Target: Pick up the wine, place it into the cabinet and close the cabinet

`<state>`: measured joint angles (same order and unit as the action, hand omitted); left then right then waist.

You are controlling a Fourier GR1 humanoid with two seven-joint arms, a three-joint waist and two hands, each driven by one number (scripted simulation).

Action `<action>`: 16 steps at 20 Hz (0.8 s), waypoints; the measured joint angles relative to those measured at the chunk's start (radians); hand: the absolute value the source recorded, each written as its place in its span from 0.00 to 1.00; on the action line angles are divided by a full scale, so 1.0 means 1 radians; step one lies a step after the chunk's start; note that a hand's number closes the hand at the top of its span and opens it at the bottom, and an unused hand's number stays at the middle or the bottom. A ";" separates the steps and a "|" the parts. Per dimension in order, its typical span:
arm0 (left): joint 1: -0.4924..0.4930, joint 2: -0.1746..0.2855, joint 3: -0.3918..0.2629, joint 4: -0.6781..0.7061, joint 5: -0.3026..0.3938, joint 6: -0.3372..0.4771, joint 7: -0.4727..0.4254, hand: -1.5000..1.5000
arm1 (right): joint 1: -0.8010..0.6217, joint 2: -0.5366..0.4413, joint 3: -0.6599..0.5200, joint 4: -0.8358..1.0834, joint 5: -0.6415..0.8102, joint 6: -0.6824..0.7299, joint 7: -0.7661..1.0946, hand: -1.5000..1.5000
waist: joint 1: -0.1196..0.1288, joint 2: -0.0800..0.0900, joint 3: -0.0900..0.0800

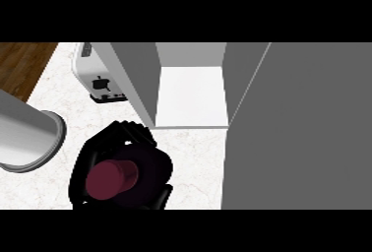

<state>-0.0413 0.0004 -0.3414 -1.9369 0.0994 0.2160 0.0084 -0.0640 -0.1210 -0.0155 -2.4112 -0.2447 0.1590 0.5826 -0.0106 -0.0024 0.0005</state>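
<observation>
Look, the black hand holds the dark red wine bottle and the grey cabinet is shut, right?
Not shut: the head view shows the grey cabinet open, its white shelf showing. The black hand does hold the dark red wine bottle.

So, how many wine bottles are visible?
1: a dark wine bottle with a dark red top, held in the black hand, before the open grey cabinet. Its grey door could hide more.

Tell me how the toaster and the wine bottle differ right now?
The toaster is pale and boxy; the wine bottle shows a round, dark red top. The toaster stands free beside the left wall of the cabinet; the wine bottle is wrapped by a black hand in front of the cabinet. Both are outside the cabinet.
</observation>
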 measured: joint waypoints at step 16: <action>-0.397 0.000 -0.142 0.211 -0.008 0.397 0.107 1.00 | -0.012 0.003 0.005 -0.002 -0.007 0.003 0.016 0.00 | -0.003 0.001 0.000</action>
<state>-0.4384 0.0002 -0.4834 -1.7258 0.0913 0.6133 0.1159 -0.0756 -0.1184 -0.0103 -2.4129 -0.2514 0.1617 0.5986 -0.0135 -0.0016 0.0000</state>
